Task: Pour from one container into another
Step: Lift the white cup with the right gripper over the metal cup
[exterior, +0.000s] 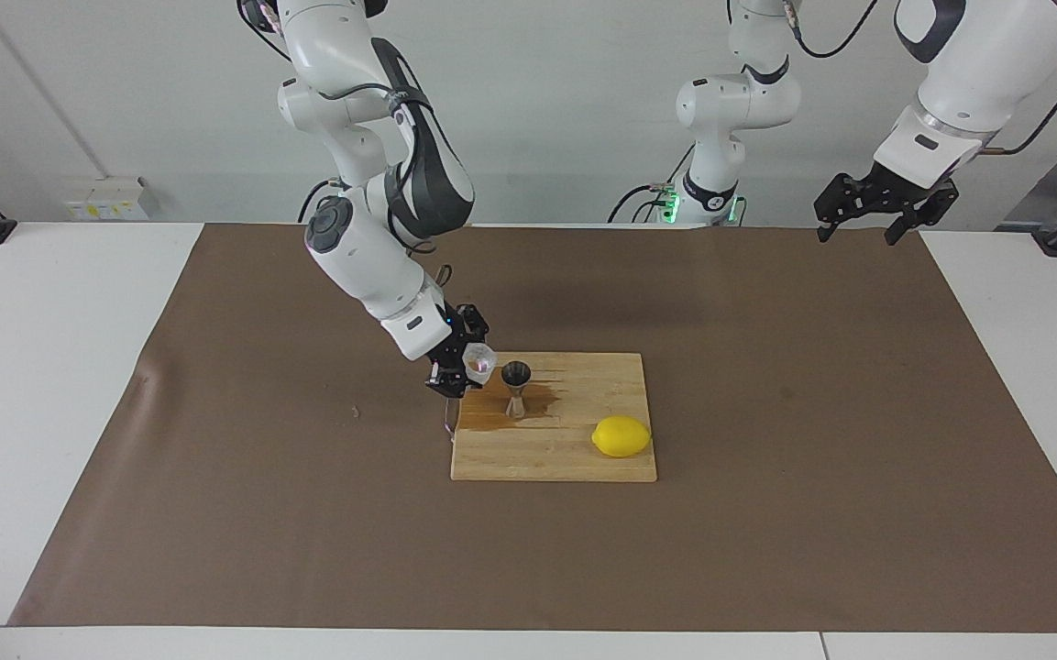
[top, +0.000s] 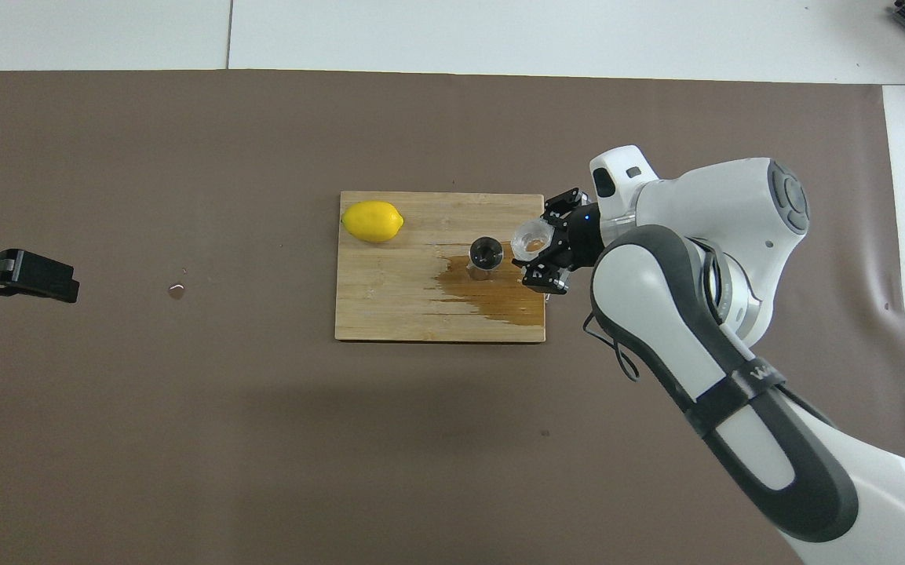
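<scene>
1. Tumbler (exterior: 479, 361) is up in the air, clamped in the right gripper (exterior: 466, 365), tilted with its mouth toward the jigger (exterior: 516, 389). It sits over the wet corner of the board (exterior: 583, 463), at the right arm's end of it, just beside the jigger's rim and not touching it as far as I can see.
2. From overhead you can see a little brown showing in the clear tumbler (top: 531, 238) (hard to say how much liquid is inside, if any). The right gripper (top: 546, 249) hides the board's (top: 389, 314) edge there.
3. Jigger stands upright on the board, right in a brown puddle (exterior: 500, 403) that spreads from its foot to the board's edge at the right arm's end. Overhead, the jigger (top: 487, 254) shows its open top and the puddle (top: 499, 294) runs nearer to the robots from it.
4. Lemon (exterior: 622, 436) lies on the same board, farther from the robots than the jigger and toward the left arm's end, well apart from the puddle.
5. Left gripper (exterior: 867, 218) waits high over the mat's (exterior: 766, 550) edge at its own end, fingers spread wide, holding nothing. Overhead it just pokes in at the side (top: 28, 276).
6. Small droplet (top: 176, 291) sits on the mat between the board and the left gripper.
</scene>
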{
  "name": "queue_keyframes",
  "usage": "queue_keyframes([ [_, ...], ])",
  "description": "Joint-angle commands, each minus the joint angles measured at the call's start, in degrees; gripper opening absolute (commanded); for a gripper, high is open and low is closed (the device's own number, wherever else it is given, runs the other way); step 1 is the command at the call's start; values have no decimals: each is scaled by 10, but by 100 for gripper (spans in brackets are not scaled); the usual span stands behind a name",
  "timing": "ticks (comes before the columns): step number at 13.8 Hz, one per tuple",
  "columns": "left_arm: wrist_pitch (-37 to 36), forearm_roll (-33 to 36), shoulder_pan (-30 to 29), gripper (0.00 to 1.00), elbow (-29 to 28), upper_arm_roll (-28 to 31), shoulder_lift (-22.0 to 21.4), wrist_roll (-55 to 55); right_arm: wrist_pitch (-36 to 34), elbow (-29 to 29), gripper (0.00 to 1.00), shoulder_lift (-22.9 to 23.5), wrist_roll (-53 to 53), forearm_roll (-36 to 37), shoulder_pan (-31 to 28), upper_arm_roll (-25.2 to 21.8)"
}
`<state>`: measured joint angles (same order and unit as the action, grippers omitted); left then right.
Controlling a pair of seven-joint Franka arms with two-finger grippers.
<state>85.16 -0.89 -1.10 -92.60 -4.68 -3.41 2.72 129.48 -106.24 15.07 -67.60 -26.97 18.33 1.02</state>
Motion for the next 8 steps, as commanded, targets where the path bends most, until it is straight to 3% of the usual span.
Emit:
queue_keyframes([
  [1,-3,8,-1,100,-15,0,-15,1,2,-3,30,-13,45,62,10,2],
  [8,-3,8,-2,100,-15,0,-15,1,54,-4,31,-12,119,207,38,2],
])
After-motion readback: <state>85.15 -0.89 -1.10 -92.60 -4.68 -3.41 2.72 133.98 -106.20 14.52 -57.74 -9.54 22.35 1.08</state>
